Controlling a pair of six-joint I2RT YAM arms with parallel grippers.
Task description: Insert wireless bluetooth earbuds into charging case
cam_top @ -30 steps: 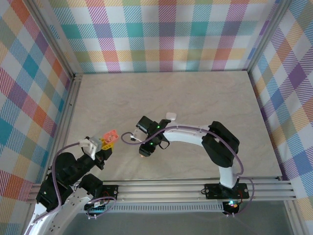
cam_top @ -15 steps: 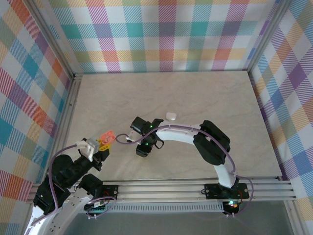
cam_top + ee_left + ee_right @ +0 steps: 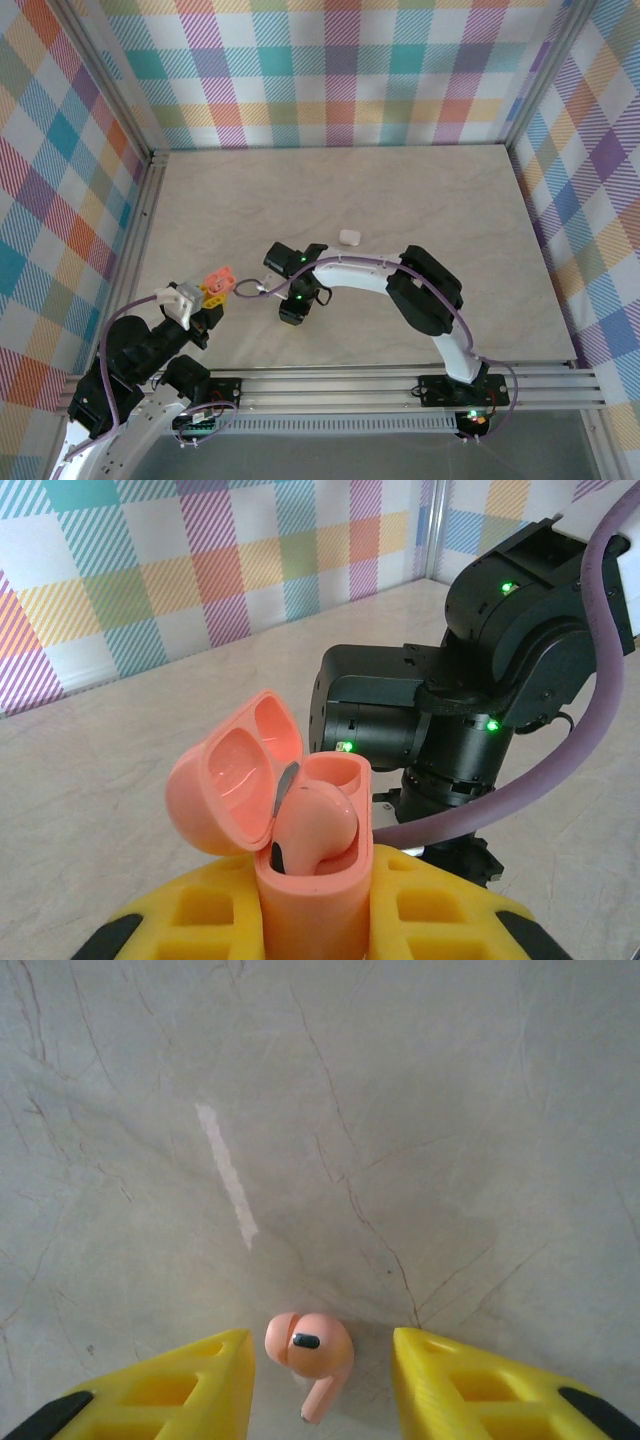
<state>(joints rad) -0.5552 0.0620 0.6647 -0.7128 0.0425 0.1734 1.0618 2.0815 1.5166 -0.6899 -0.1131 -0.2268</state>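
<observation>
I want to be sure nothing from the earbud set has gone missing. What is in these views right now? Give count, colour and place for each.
Charging case: one, salmon-pink, lid open, clamped in the left gripper.
Seated earbud: one, salmon-pink, in one well of that case; the other well is empty.
Loose earbud: one, salmon-pink, lying on the table between the right gripper's fingers, with a gap on each side.
White pebble-shaped item: one, white, on the table beyond the right arm; too small to identify.
Table: one, pale marbled.
Walls: multicoloured plaid, around the table.
Left gripper: yellow fingers, shut on the case.
Right gripper: yellow fingers, open, straddling the loose earbud.
</observation>
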